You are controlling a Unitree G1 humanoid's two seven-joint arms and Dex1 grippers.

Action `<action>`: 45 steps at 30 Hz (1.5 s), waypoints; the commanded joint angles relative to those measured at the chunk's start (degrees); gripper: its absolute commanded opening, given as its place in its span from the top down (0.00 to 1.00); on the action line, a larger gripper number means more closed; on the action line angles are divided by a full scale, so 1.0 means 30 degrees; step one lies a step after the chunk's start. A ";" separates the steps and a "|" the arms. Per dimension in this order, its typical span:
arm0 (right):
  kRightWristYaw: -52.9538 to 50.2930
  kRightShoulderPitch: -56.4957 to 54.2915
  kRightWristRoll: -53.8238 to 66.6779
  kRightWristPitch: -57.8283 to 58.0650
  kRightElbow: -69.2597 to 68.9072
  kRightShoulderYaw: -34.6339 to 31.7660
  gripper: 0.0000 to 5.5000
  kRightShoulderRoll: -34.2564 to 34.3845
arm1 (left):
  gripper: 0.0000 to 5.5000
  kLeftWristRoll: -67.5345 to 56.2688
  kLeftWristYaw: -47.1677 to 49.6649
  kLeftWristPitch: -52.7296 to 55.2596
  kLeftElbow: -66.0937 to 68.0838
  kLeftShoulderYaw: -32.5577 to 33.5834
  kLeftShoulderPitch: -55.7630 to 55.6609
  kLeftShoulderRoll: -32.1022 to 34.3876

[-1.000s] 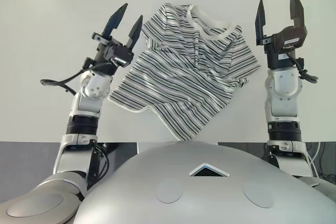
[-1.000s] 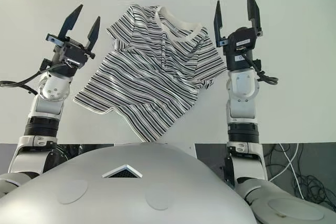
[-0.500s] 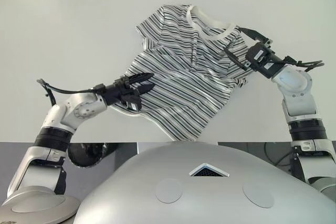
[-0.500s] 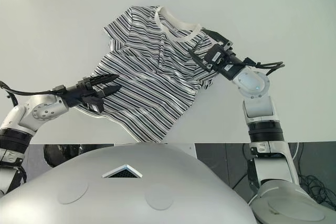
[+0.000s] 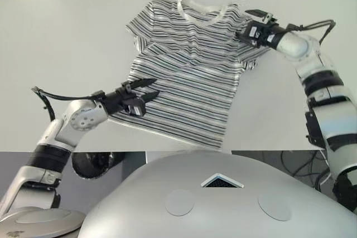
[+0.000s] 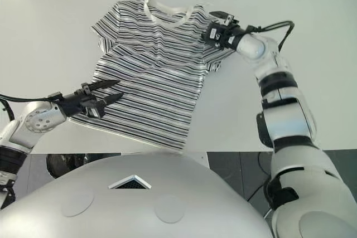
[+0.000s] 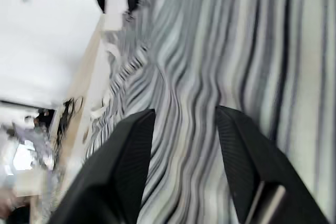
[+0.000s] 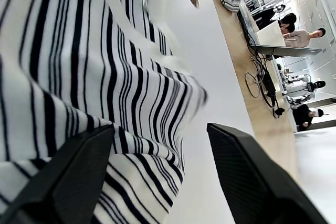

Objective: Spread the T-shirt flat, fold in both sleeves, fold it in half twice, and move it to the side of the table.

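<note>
A striped T-shirt (image 5: 189, 76) lay mid-way across the white counter (image 5: 67, 37), collar away from the robot, mostly spread but rippled. The left hand (image 5: 153, 86) sat at its near left hem and the right hand (image 5: 243, 24) at its right sleeve. Both had fingers parted and gripped nothing, apparently placed at opposite corners to smooth the cloth before folding.

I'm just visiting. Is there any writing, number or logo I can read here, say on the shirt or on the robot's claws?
No text here can be read.
T-shirt: stripes only, no print or logo.
Right claw: pale marks on its body, too small to read.
Left claw: black, with a small pale mark, too small to read.
</note>
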 commanded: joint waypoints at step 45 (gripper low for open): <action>1.2090 2.1018 0.8709 0.7530 -2.6431 -0.2187 0.40 -1.1558 | 0.62 1.0271 0.9128 -0.3817 1.5814 -0.5524 -1.3003 -0.1604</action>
